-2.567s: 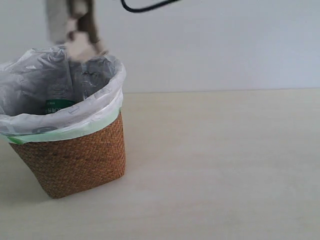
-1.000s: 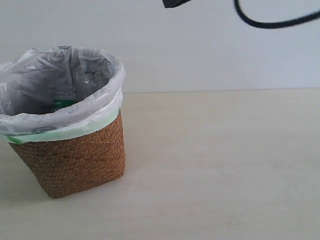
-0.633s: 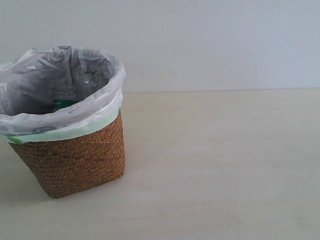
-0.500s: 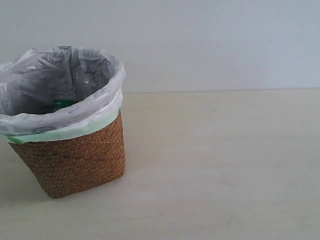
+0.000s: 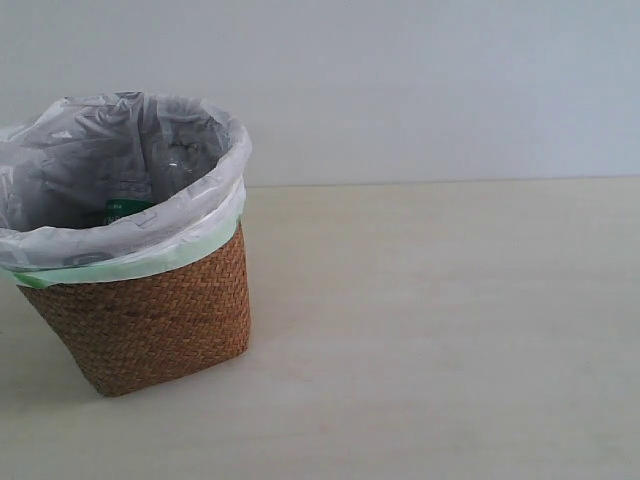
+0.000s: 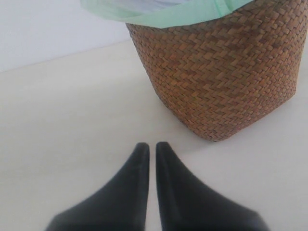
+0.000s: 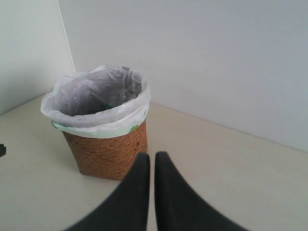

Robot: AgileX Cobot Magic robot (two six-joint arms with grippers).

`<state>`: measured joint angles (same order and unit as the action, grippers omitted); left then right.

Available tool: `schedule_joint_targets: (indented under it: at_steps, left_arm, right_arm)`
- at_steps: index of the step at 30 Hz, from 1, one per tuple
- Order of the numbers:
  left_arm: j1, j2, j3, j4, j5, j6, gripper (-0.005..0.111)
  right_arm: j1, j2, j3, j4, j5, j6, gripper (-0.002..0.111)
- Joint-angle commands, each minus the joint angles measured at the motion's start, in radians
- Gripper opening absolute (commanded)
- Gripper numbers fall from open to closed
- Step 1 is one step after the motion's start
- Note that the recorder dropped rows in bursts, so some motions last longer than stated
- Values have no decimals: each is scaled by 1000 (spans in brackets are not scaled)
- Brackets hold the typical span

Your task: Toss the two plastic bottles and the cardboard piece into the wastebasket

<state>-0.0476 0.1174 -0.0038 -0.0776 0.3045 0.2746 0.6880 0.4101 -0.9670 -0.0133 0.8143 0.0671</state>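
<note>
Bare pale tabletop (image 5: 450, 330) and blank white wall (image 5: 420, 80) suggest a lab bench.

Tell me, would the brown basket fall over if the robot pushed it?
Probably it slides first: the wastebasket sits flat on the smooth table. A push near its rim might tip it, since its base is narrower than its top.

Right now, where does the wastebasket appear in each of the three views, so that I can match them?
Exterior view: the wastebasket stands at the left of the picture.
Left wrist view: the wastebasket is close beyond the left gripper, its top cut off.
Right wrist view: the wastebasket is farther beyond the right gripper, whole.
Shared landmark: the pale green edge of its bag.
</note>
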Motion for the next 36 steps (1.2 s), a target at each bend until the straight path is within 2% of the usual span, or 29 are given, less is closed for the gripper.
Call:
schedule_joint_targets:
  at_steps: [1, 15, 20, 24, 26, 29, 36]
  left_arm:
    - [3, -6, 4, -8, -13, -9, 4]
    - [3, -6, 4, -8, -13, -9, 4]
    - [3, -6, 4, -8, -13, -9, 4]
    - [3, -6, 4, -8, -13, -9, 4]
    - [3, -6, 4, -8, -13, -9, 4]
    - [3, -6, 4, -8, -13, -9, 4]
    - [3, -6, 4, -8, -13, -9, 4]
  right_arm:
    - [-1, -63, 2, 13, 16, 5, 0]
    - [-7, -109, 5, 8, 20, 5, 0]
    - [-122, -157, 91, -29, -4, 5, 0]
    - [-319, -263, 254, -27, -4, 5, 0]
    - [-382, -299, 291, -27, 0, 5, 0]
    - [-417, -330, 298, -21, 1, 5, 0]
    - [-423, -410, 298, -21, -7, 5, 0]
